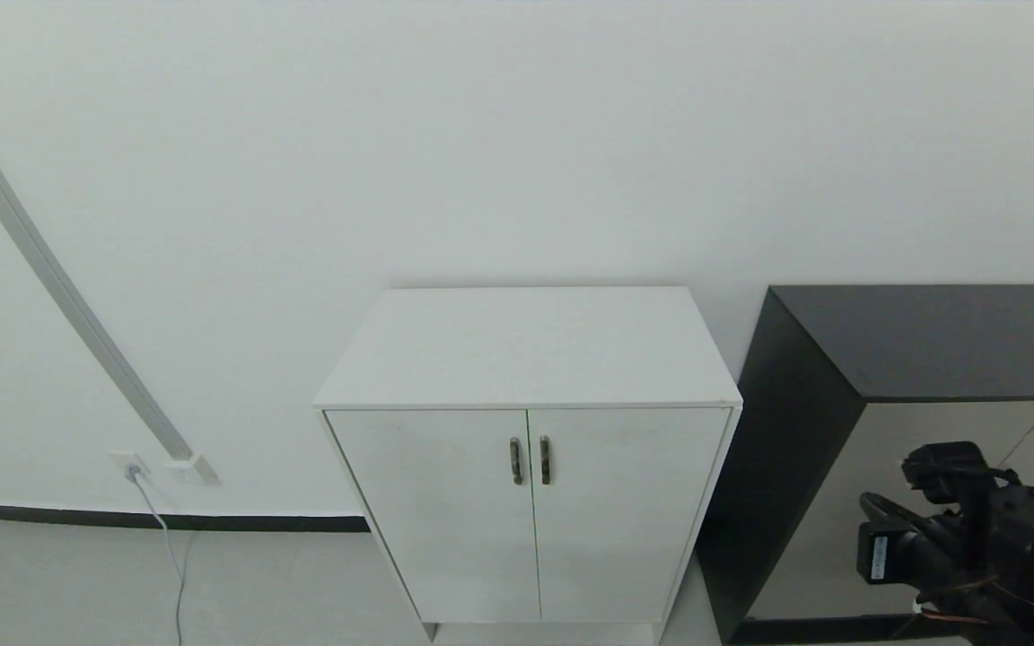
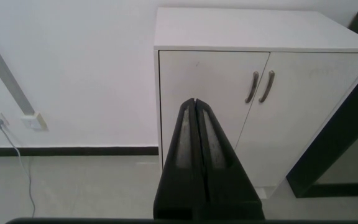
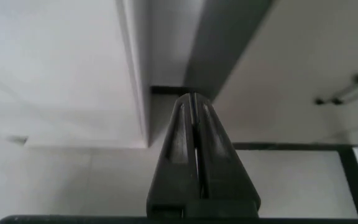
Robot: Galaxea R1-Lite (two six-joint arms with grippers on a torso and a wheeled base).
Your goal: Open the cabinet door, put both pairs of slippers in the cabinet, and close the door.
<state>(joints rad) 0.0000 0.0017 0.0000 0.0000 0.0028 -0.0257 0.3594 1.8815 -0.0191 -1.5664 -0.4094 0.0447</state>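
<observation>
The white cabinet [image 1: 530, 431] stands against the wall with both doors closed. Its two dark handles [image 1: 530, 460] sit side by side at the middle seam. In the left wrist view my left gripper [image 2: 194, 102] is shut with nothing in it, held some way back from the left door [image 2: 213, 106] and pointing at it; the handles [image 2: 260, 87] lie off to one side of its tips. My right gripper [image 3: 194, 98] is shut and empty too, held in the air well above the floor. The right arm [image 1: 975, 538] sits in front of the black unit.
A black cabinet [image 1: 840, 377] with a grey glossy front stands directly right of the white one. On the wall to the left are a socket [image 1: 131, 465] with a cable [image 1: 171, 556] hanging to the floor and a slanted grey conduit [image 1: 59, 278]. Bare floor lies ahead.
</observation>
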